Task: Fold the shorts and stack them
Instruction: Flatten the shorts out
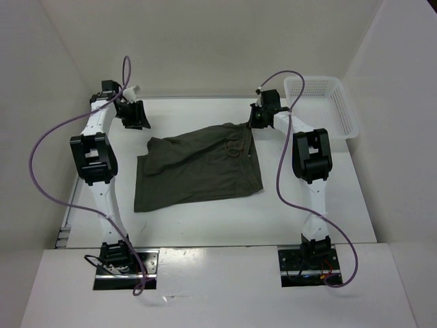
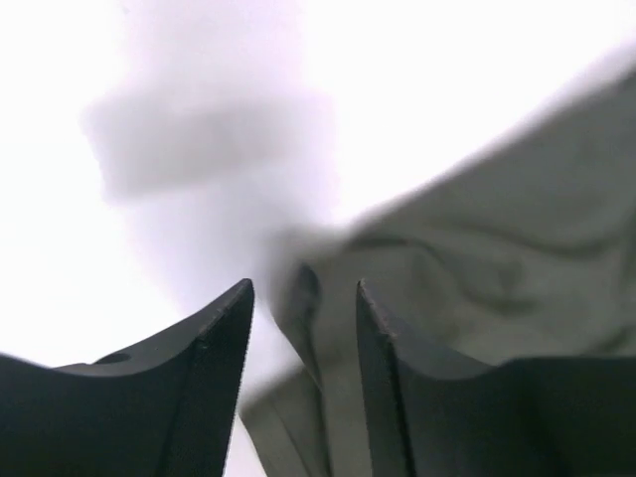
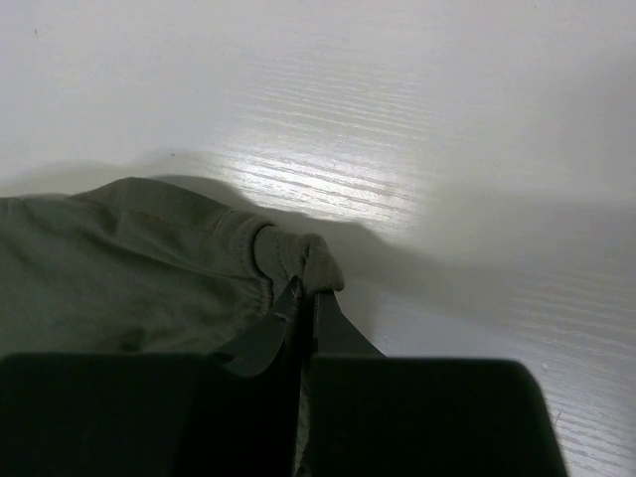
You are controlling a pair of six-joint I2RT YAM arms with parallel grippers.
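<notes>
From above, the shorts [image 1: 198,167] lie spread and wrinkled on the white counter [image 1: 205,222], between the two grippers. The left gripper [image 1: 133,117] sits just off the cloth's far left corner. The right gripper [image 1: 258,117] is down on the far right corner, at the waistband. A white basket [image 1: 326,102] stands just outboard of the right gripper.

In the left wrist view the jaws stand apart with nothing clamped. A blurred edge of the shorts shows between and beyond their tips.

In the right wrist view the jaws are pressed together on a bunched corner of the waistband. The cloth behind that corner spreads away to the jaws' left in that view, lying on the counter.
</notes>
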